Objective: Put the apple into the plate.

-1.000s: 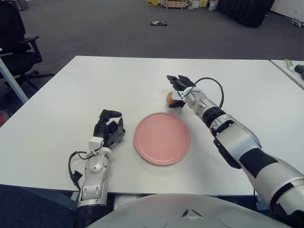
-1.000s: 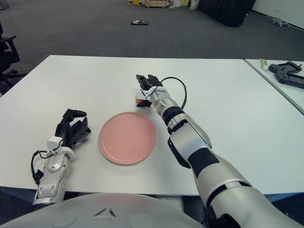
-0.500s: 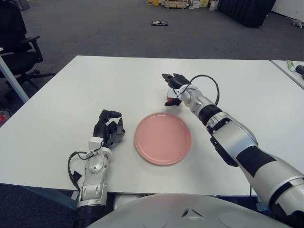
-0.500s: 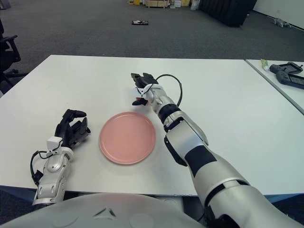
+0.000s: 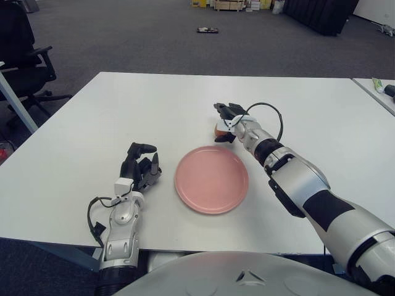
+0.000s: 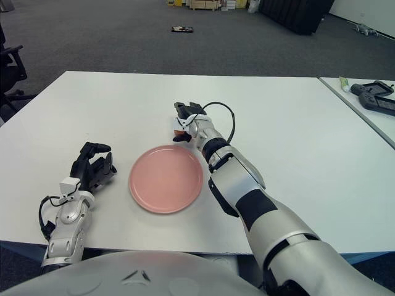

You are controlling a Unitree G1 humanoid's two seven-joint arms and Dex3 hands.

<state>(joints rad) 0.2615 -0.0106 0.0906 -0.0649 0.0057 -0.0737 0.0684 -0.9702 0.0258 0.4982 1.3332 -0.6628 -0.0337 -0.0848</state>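
We log the scene from the largest thing down. The white worktop (image 5: 92, 117) carries everything. The pink plate (image 5: 212, 179) lies near the front centre and holds nothing.

The right robot hand (image 5: 227, 121) sits just beyond the plate's far right rim, fingers spread open around the apple (image 5: 219, 129). Only a small sliver of apple shows at the left of the fingers. The grip is still open, but we cannot tell whether the fruit is lifted clear of the worktop.

Change over the last second: the right robot hand has kept its fingers spread wide around the apple and come down slightly. The apple itself has barely shifted and remains on the far side of the plate, outside it. We read this as positioning for a grasp, not a transfer.

The left robot hand (image 5: 141, 169) shows left of the plate, fingers loosely curled, holding nothing, unchanged.

Judgement: the task is at the grasp stage. What remains is closing the grip, a short carry toward us over the rim and a release onto the plate. A shallow hold could let the apple roll away.
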